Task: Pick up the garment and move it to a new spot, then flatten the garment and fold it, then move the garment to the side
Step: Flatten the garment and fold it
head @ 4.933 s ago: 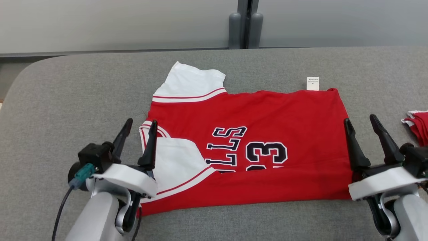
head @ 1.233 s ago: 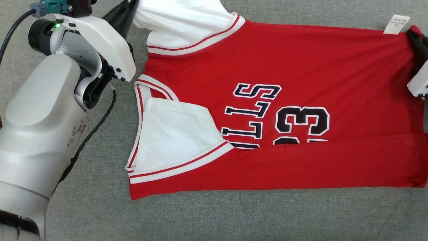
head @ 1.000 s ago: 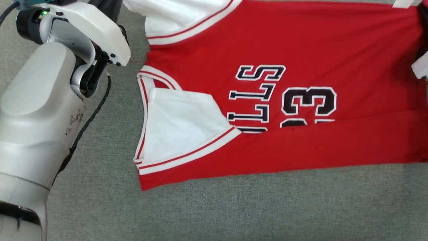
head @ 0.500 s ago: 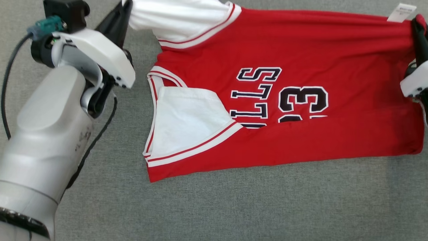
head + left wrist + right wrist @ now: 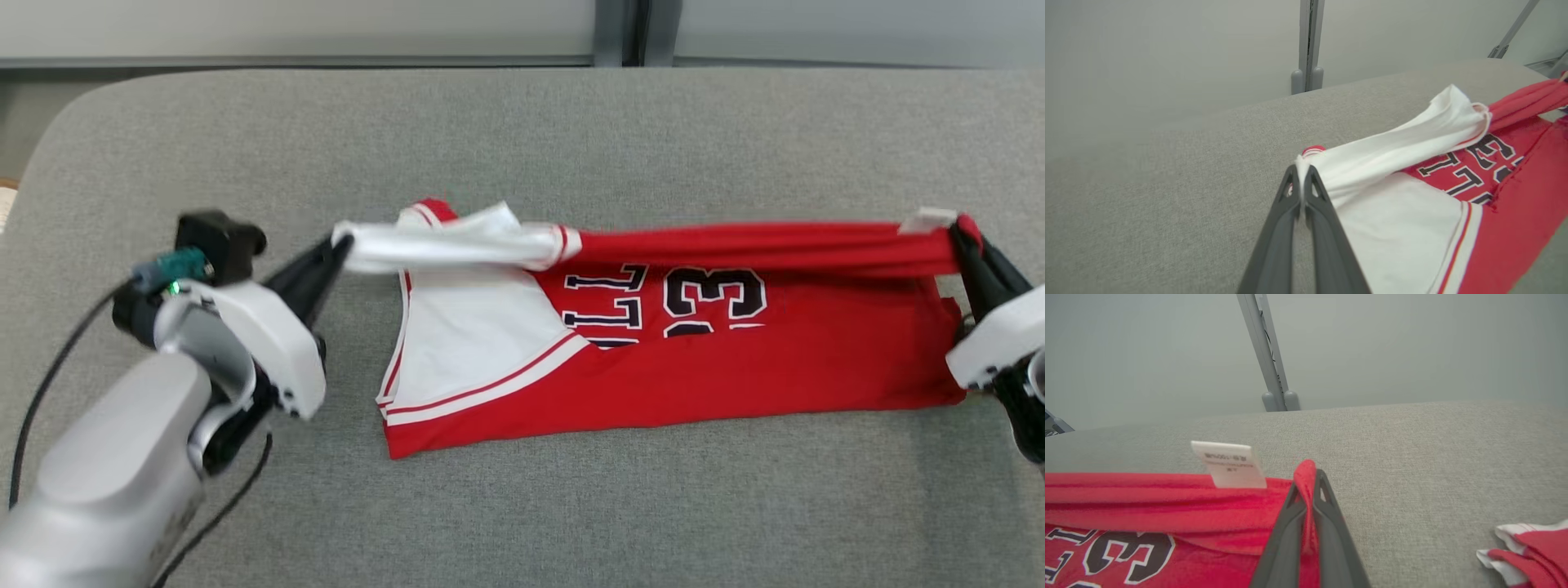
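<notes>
Lifted since a moment ago, the shirt's [image 5: 694, 376] far edge is stretched as a taut band over the lettering. At 9 o'clock the left gripper [image 5: 343, 245] is clamped on the white sleeve [image 5: 449, 245]. At 3 o'clock the right gripper [image 5: 959, 237] pinches the red corner beside the tag [image 5: 927, 219]. The shirt's near half lies on the grey pad [image 5: 522, 506], centre.

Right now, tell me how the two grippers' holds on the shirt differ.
The left gripper pinches the white sleeve; the right gripper pinches a red corner by the tag. The left gripper's cloth ends at its tips; the right gripper's pokes past them. Both are shut on the shirt, with one edge stretched taut between them.
</notes>
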### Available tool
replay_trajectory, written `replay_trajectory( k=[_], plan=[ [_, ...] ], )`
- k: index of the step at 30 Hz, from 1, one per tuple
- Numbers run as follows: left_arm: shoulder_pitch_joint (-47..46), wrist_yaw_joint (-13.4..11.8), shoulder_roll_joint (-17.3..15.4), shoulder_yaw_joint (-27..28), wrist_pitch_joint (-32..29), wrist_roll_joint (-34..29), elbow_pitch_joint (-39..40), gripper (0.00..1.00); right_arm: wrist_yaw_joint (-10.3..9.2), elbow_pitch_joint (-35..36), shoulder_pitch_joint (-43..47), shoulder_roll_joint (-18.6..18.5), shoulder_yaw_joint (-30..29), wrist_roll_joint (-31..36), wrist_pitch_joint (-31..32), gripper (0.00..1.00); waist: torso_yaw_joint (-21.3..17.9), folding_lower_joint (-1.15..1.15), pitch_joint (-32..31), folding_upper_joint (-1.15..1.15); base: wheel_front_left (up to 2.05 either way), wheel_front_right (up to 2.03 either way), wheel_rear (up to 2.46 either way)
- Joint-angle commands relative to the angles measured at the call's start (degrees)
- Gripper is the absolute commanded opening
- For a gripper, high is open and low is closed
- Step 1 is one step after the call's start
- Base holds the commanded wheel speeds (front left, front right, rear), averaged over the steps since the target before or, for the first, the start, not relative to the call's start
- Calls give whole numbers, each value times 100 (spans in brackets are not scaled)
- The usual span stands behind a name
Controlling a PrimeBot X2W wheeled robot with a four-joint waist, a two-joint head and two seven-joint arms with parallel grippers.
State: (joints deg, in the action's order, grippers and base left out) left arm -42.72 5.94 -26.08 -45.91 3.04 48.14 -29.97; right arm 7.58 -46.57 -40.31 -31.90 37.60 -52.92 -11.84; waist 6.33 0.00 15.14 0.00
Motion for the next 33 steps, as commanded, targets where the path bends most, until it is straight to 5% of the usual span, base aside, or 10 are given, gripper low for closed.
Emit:
replay_trajectory(
  k=[1, 10, 23, 24, 25, 26, 33],
  plan=[
    [264, -107, -201, -47, -180, 54, 257, 0, -16, 55, 211, -152, -16, -119, 109, 0, 30, 0, -112, 0, 0, 0, 0],
    [1294, -509, -791, -318, -1005, 360, 1726, 0, -16, 545, 973, -468, -39, -542, 798, 0, 28, 0, -178, 0, 0, 0, 0],
    [1636, -675, -978, -538, -1397, 421, 1964, 0, -16, 783, 1379, -453, -233, -530, 1381, 0, -68, 0, -285, 0, 0, 0, 0],
    [1653, -691, -983, -549, -1391, 416, 1957, 0, -16, 794, 1407, -450, -275, -527, 1411, 42, -70, 0, -303, 0, 0, 0, 0],
    [1652, -732, -996, -547, -1351, 360, 1941, 50, -16, 791, 1442, -437, -318, -562, 1463, 100, -71, 0, -320, 0, 0, 0, 0],
    [1656, -766, -995, -546, -1322, 332, 1924, 100, -16, 803, 1463, -434, -356, -564, 1504, 100, -72, 0, -340, 0, 0, 0, 0],
    [1751, -846, -908, -430, -1095, 432, 1963, 100, -10, 930, 1538, -511, -665, -386, 1701, 100, -74, 0, -471, 0, 0, 0, 0]
  ],
)
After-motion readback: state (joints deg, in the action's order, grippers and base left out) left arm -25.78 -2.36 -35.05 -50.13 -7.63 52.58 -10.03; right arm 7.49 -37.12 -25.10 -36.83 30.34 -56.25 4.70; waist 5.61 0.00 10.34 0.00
